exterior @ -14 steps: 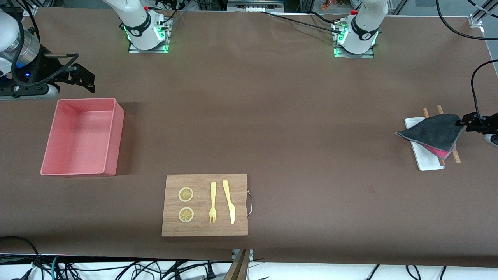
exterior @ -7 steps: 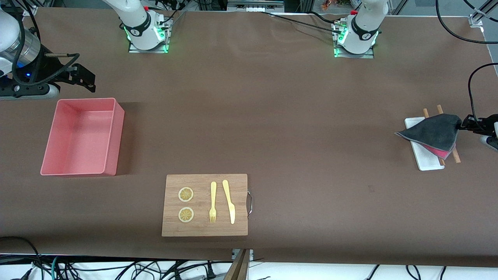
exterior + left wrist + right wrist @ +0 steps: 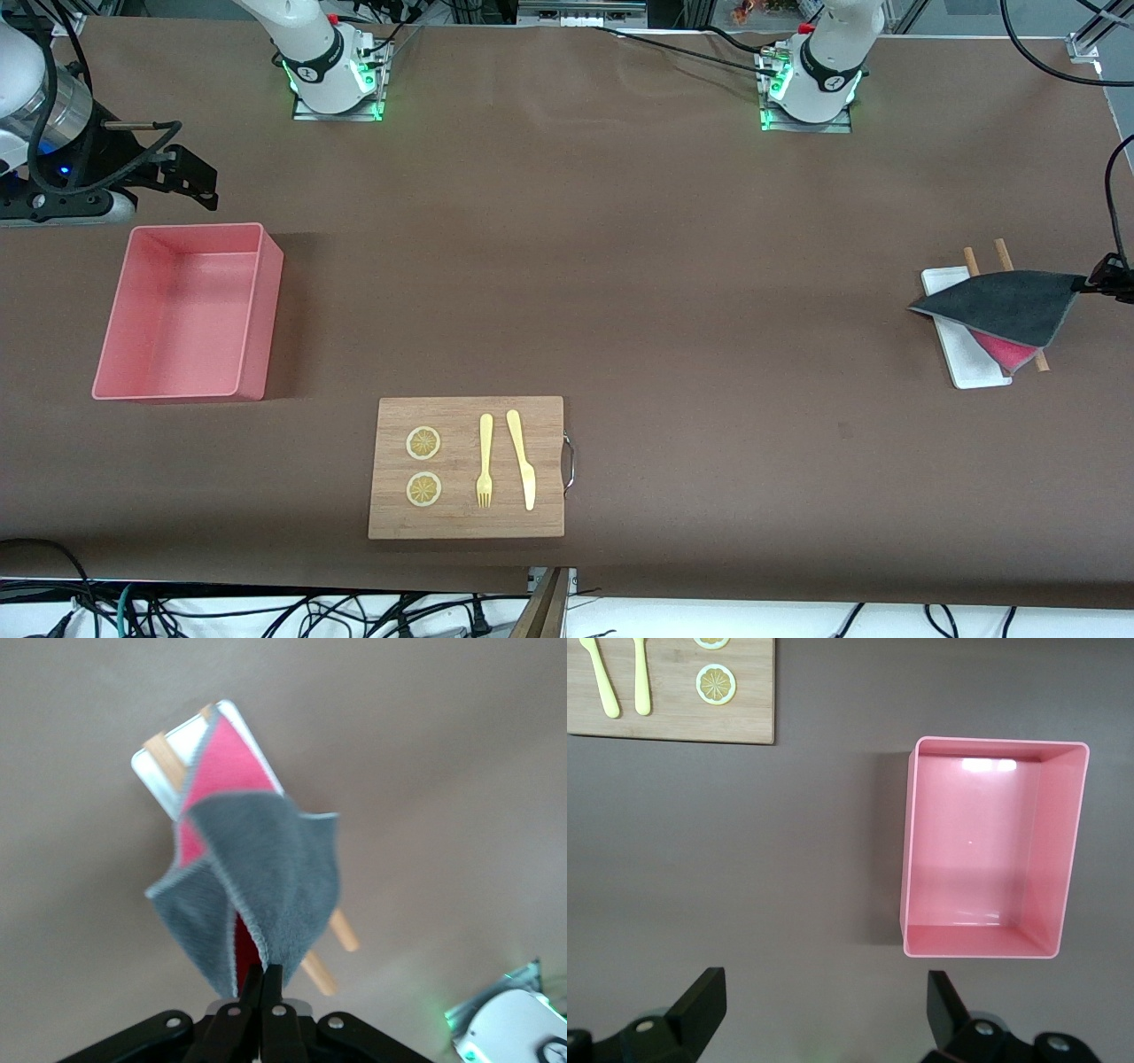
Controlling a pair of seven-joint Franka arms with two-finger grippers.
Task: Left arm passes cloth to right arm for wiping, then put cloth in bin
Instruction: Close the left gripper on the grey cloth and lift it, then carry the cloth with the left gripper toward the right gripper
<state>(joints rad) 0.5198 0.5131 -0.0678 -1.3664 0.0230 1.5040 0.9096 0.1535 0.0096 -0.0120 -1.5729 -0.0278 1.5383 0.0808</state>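
The dark grey cloth (image 3: 1001, 306) hangs stretched over the white tray (image 3: 974, 365), its pink-red underside showing at the lower edge. My left gripper (image 3: 1097, 283) is shut on one corner of the cloth, at the left arm's end of the table. In the left wrist view the gripper (image 3: 263, 973) pinches the cloth (image 3: 266, 868), which hangs folded. My right gripper (image 3: 199, 182) is open and empty, above the table beside the pink bin (image 3: 257, 301), and waits. The right wrist view shows the gripper (image 3: 824, 992) wide open, with the empty bin (image 3: 983, 850) below.
Two wooden sticks (image 3: 1003, 252) lie across the tray under the cloth. A wooden cutting board (image 3: 461, 523) near the front edge carries a yellow fork (image 3: 485, 461), a yellow knife (image 3: 521, 458) and two lemon slices (image 3: 423, 443).
My left gripper has pulled the cloth corner outward toward the left arm's end, stretching the cloth and baring more pink underside. The right arm has not moved.
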